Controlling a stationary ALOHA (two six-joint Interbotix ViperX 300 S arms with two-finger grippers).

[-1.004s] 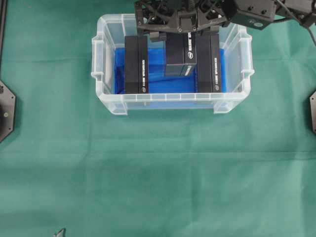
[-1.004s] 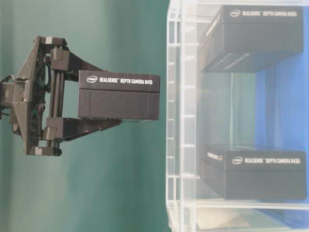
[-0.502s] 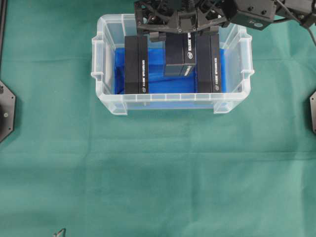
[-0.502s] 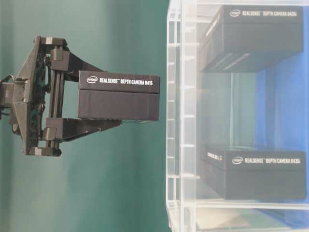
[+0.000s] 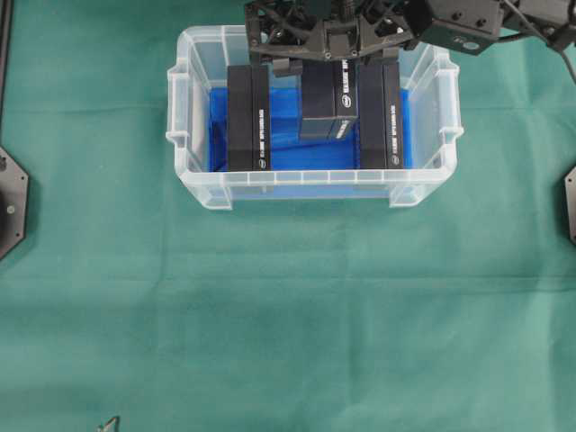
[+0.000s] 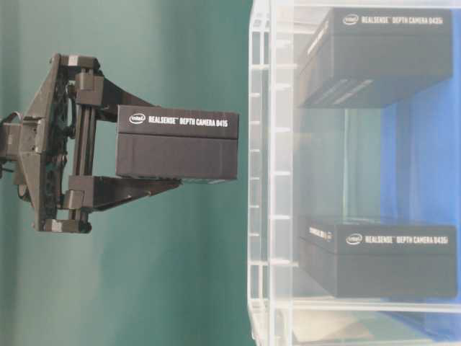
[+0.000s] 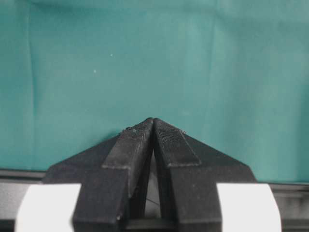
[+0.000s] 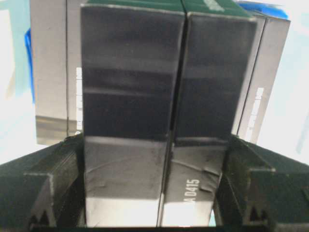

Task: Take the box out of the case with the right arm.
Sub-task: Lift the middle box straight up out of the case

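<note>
Looks like a small black box [image 6: 177, 146], stiff card with flat sides and sharp corners, likely light. Smooth skin, so maybe a bit slippery; best held flat on its two long faces, near the middle, which seems to be how held now. Squeezing too hard could dent the card.

Held up in the air, clear above the rim of the case [image 5: 315, 176] in the table-level view. In the overhead view still over the inside of the case, toward 12 o'clock, between two more black boxes [image 5: 248, 116] standing on the blue sheet [image 5: 306, 155].

Right claw [image 6: 108, 148] pinching the box, one finger on each long face, seen close in the right wrist view [image 8: 166, 145]. Right arm [image 5: 468, 22] reaching in from 1 o'clock across the far edge of the case.

Left claw [image 7: 153, 126] pressed together, holding nothing, tips touching, hanging over the green worktop [image 5: 288, 324], well away from the case
</note>
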